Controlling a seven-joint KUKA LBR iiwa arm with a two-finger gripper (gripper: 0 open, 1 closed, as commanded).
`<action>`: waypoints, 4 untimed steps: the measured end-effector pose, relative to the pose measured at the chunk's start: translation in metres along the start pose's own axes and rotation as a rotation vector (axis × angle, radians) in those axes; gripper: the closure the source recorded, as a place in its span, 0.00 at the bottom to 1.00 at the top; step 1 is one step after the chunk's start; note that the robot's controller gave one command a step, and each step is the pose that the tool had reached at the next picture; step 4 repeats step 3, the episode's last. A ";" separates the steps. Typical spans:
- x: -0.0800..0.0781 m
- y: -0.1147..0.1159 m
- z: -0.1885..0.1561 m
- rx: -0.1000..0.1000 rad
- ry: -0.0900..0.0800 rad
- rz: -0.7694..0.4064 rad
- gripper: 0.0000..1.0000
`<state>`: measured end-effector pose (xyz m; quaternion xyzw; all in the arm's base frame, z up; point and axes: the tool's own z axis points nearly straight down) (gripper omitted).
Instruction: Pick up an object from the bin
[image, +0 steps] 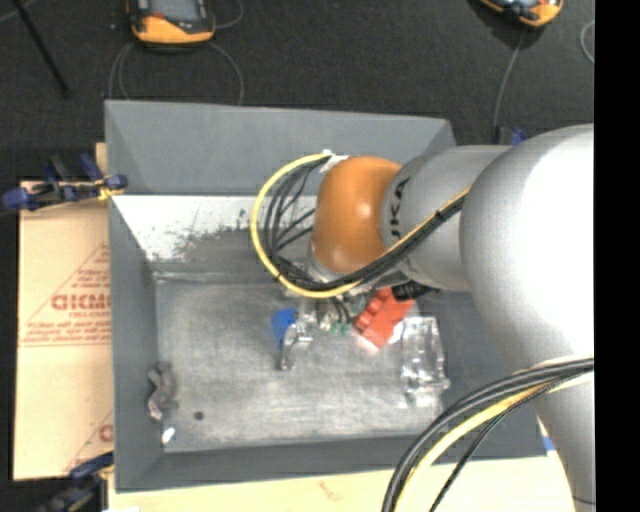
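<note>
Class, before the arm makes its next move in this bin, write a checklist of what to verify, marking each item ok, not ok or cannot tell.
1. Gripper low near the middle of the bin: ok.
2. Blue thing right beside the gripper: ok.
3. Blue thing in its grasp: cannot tell.
4. Red block and clear plastic piece lying to the view's right of the gripper: ok.
5. Small grey thing away in the near-left corner: ok.

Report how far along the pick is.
Done: the tool is low in the bin, right beside a small blue object. In hand: positioning there; no grip can be confirmed. Left: grasp and lift; the red block, clear plastic piece and grey scrap lie on the floor.
</note>
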<state>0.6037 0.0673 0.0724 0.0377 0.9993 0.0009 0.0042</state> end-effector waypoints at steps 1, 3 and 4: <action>-0.005 -0.002 -0.007 -0.003 -0.022 0.002 1.00; -0.045 -0.045 -0.217 0.003 -0.006 -0.258 1.00; -0.045 -0.045 -0.217 0.003 -0.006 -0.258 1.00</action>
